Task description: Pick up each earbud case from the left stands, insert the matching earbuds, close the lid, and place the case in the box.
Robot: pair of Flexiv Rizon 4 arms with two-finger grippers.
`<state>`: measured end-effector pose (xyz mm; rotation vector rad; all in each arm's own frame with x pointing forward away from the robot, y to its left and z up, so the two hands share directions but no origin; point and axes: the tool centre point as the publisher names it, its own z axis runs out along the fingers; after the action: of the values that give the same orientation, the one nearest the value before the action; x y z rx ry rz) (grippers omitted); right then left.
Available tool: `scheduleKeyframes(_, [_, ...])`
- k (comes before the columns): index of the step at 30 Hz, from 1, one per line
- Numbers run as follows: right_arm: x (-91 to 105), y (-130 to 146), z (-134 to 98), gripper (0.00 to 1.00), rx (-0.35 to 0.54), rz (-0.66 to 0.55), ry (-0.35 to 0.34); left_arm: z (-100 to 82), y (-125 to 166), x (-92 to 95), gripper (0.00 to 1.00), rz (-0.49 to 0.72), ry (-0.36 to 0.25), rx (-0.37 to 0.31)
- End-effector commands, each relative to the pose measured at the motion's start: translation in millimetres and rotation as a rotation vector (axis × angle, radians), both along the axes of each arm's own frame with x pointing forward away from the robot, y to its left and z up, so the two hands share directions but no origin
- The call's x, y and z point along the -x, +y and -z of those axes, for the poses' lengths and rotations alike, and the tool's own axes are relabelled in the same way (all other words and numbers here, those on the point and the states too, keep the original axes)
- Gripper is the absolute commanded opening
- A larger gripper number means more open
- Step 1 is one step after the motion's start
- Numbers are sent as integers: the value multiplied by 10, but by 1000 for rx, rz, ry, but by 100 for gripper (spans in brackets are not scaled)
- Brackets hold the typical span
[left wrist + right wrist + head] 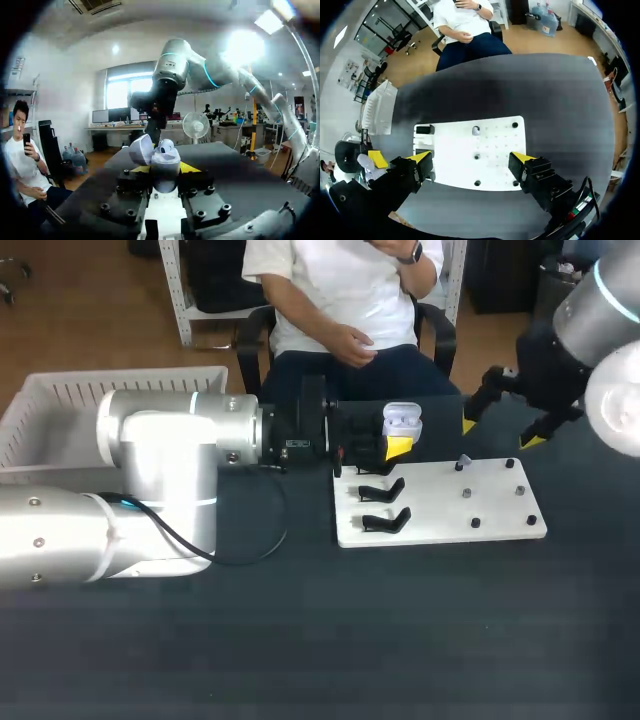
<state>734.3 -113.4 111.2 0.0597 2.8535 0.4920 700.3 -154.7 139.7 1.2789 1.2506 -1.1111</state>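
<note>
Left gripper [165, 172] is out over the far middle of the bench [450, 640], its yellow tips pinching the case [402, 422] from both sides. The case sits upright in the grip, mouth facing up. The lid [141, 150] is swung open and leans off to one side. A rounded white piece [166, 146] shows in the mouth, but whether it is an earbud I can't tell.

Over at the far left corner is the box [60, 390], white with slatted walls. The left arm hides much of its inside, so its contents can't be made out.

The white board [430, 510] lies right of the bench's middle. Three black stands [385, 490] sit on its left side, one behind another. A small pale bit [476, 131] perches on a peg near the board's far edge.

Right gripper [471, 159] hangs above the board toward the far right of the bench. Its fingers are spread wide and hold nothing.
</note>
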Motion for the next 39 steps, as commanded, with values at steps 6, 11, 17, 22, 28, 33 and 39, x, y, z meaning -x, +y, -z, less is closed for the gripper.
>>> scheduleKeyframes(6, [-229,119,326,100,47,-34,107,4,-1,6,0,-3,-2,3])
scheduleKeyframes(11, [-270,106,476,100,49,-31,131,4,-1,6,0,-3,-2,3])
scheduleKeyframes(17, [-282,124,596,93,39,-22,155,4,-1,6,0,-3,-2,3])
scheduleKeyframes(22, [-293,177,648,92,31,-26,164,4,-1,6,0,-3,-2,3])
scheduleKeyframes(28, [-306,215,693,87,13,-23,167,4,-1,6,0,-3,-2,3])
scheduleKeyframes(33, [-317,228,713,76,1,-15,166,4,-1,6,0,-3,-2,3])
scheduleKeyframes(39, [-309,232,737,57,-13,4,168,4,-1,6,0,-3,-2,3])
